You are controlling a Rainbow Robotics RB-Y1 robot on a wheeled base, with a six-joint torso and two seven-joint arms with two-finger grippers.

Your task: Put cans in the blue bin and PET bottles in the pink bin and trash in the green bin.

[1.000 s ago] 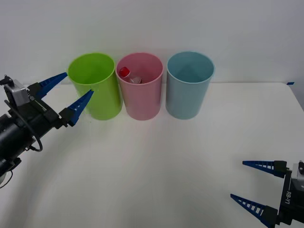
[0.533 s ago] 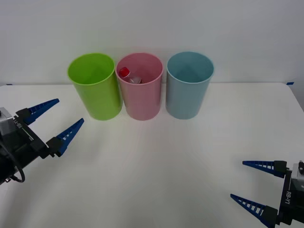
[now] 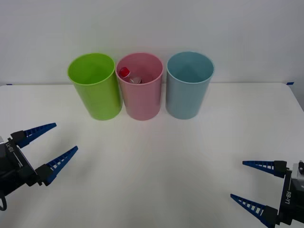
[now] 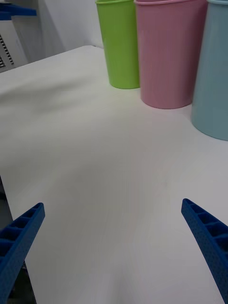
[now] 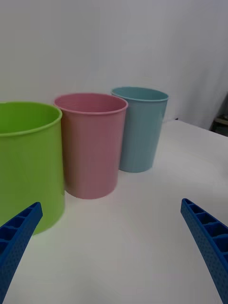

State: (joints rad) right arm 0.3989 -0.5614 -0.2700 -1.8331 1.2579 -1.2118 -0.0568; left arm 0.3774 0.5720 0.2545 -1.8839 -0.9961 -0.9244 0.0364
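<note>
The PET bottle point(image 3: 129, 76) lies inside the pink bin point(image 3: 140, 95), its red cap leaning near the rim on the side toward the green bin; only the cap and a part of the clear neck are visible. The pink bin stands in the middle of a row at the far side of the white table point(image 3: 156, 161); the green bin point(image 3: 95, 90) is just beside it on the robot's left, and the blue bin point(image 3: 189, 88) is just beside it on the robot's right; whether the bins touch, I cannot tell. The green and blue bins look empty as far as their insides are seen.

The left gripper point(image 3: 51, 145) hangs high over the table at the near left, well apart from the bins, its blue fingers spread wide and holding nothing; it points toward the row. The right gripper point(image 3: 248, 182) waits at the near right corner, its fingers also spread apart and empty.

In my judgement the bottle step is done, since the bottle is in its proper bin; no can and no trash is seen on the table. The next move, if any, calls for a new object to be found; otherwise both arms need only to rest.
</note>
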